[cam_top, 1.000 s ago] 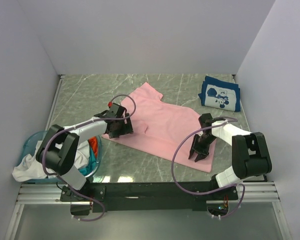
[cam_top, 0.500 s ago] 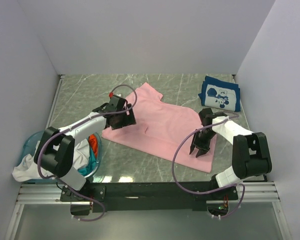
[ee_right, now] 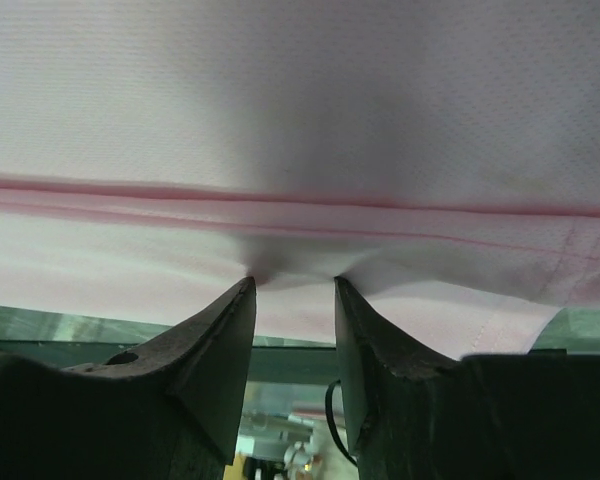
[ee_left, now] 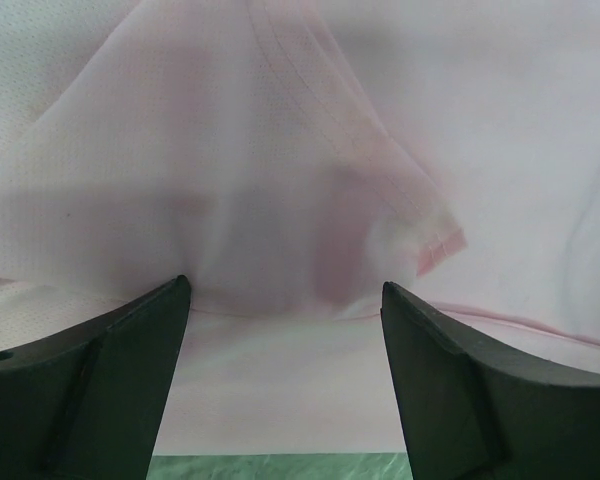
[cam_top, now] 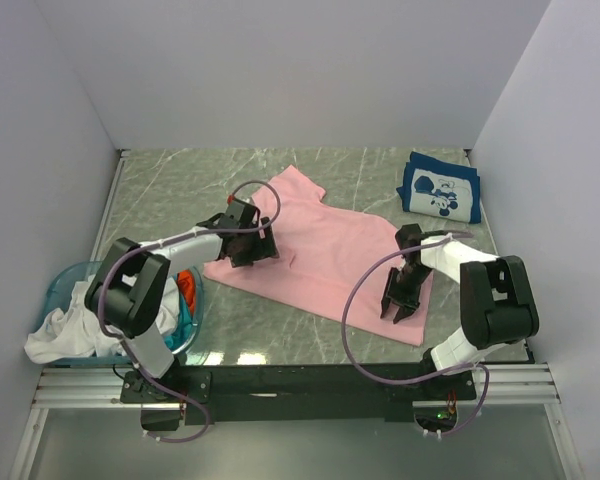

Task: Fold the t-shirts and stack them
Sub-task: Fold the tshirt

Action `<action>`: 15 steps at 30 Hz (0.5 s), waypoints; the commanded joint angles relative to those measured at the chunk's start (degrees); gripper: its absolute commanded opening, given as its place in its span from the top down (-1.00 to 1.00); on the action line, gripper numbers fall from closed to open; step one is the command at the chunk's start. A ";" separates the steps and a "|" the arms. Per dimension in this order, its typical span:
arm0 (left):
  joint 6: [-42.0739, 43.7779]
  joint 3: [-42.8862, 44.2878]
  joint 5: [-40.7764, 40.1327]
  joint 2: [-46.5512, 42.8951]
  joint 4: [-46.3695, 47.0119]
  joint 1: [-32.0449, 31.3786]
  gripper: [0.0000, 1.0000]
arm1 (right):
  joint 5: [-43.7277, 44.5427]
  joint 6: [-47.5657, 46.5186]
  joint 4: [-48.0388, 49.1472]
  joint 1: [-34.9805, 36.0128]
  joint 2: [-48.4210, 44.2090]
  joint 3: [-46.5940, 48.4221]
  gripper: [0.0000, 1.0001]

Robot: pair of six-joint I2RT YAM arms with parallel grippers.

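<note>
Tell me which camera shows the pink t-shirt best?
The top external view: almost the whole pink t-shirt lies spread out there. The left wrist view shows only a close patch beyond the left gripper's open fingers. The right wrist view shows only its hem, lying beneath the right gripper's fingers.

The spread t-shirt [cam_top: 325,245] lies central on the table [cam_top: 170,185], folded t-shirt [cam_top: 439,188] back right, basket [cam_top: 57,286] front left.

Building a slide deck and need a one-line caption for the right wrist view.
Right gripper at the hem of the pink t-shirt, green marble table visible beneath.
</note>
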 commanded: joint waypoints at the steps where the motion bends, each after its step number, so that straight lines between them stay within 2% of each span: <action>1: -0.71 -4.14 -0.21 -3.13 -1.84 -0.29 -0.67 | 1.22 0.33 0.21 0.47 -0.46 -2.44 0.10; 7: -1.42 -6.78 -2.15 -6.56 -4.91 -0.38 -0.68 | 1.40 1.39 -0.06 0.39 -1.60 -4.73 0.10; 15: -0.98 -9.24 0.22 -8.76 -7.38 -0.99 -0.67 | 0.96 2.53 0.03 0.39 -3.45 -7.37 0.10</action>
